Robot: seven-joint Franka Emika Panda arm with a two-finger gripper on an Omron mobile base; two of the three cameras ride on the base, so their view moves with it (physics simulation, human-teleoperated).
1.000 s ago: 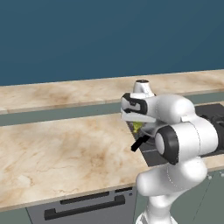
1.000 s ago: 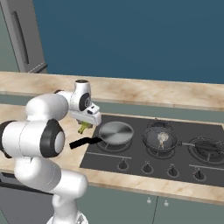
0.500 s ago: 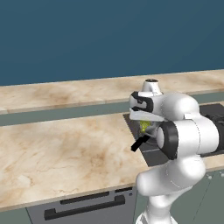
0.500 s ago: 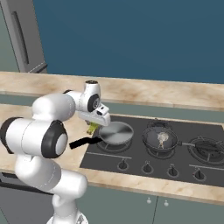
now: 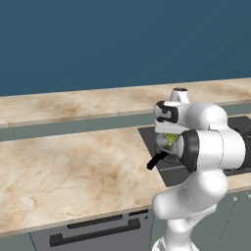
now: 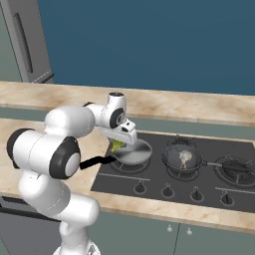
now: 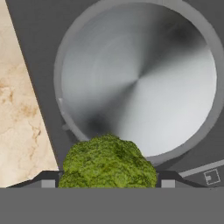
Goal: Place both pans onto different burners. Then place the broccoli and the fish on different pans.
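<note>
My gripper (image 6: 118,145) is shut on the broccoli (image 7: 108,162), a bushy green floret, and holds it just above the near rim of a shiny silver pan (image 7: 140,83). That pan (image 6: 133,152) sits on the cooktop's left burner, its black handle (image 6: 92,162) pointing left over the counter edge. A second, darker pan (image 6: 175,160) rests on the middle burner with a small pale fish (image 6: 185,157) inside. In the left base view the broccoli (image 5: 170,139) shows under the hand, and the handle (image 5: 157,160) sticks out below it.
A bare burner (image 6: 238,167) lies at the right of the dark cooktop (image 6: 149,177), with small knobs (image 6: 167,191) along its front. Marble counter (image 5: 73,171) stretches left. A raised back ledge (image 6: 199,104) runs behind, and a grey fridge (image 6: 30,40) stands far left.
The hand has carried the broccoli to the right, from the cooktop's left edge to above the silver pan's rim. The pans and the fish have not moved.
</note>
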